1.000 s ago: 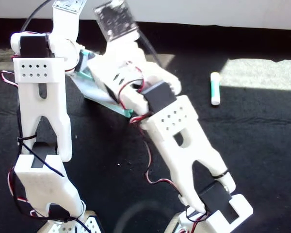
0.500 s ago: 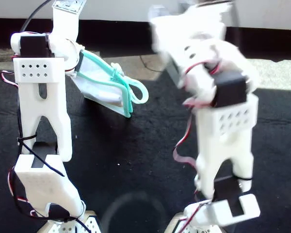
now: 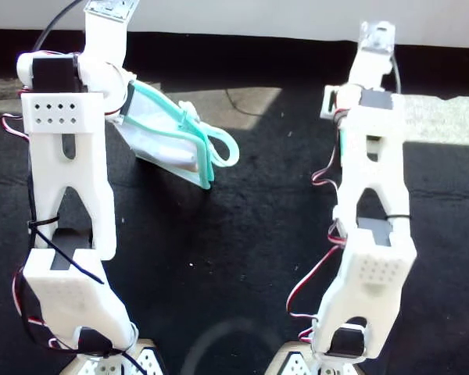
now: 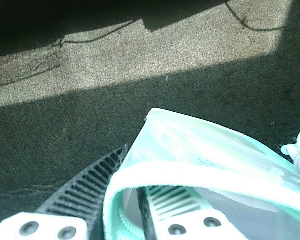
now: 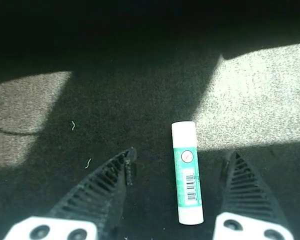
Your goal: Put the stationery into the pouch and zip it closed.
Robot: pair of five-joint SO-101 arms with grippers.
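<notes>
Your left hand is clenched on one edge of the teal pouch and holds it tilted over the dark surface. Well apart from the pouch, your right hand is spread wide. The glue stick lies flat on the surface between its fingers, touching neither.

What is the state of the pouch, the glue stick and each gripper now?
pouch: held by the left gripper, zip open.
glue stick: lying on the table, untouched.
left gripper: shut on the pouch.
right gripper: open over the glue stick.
</notes>
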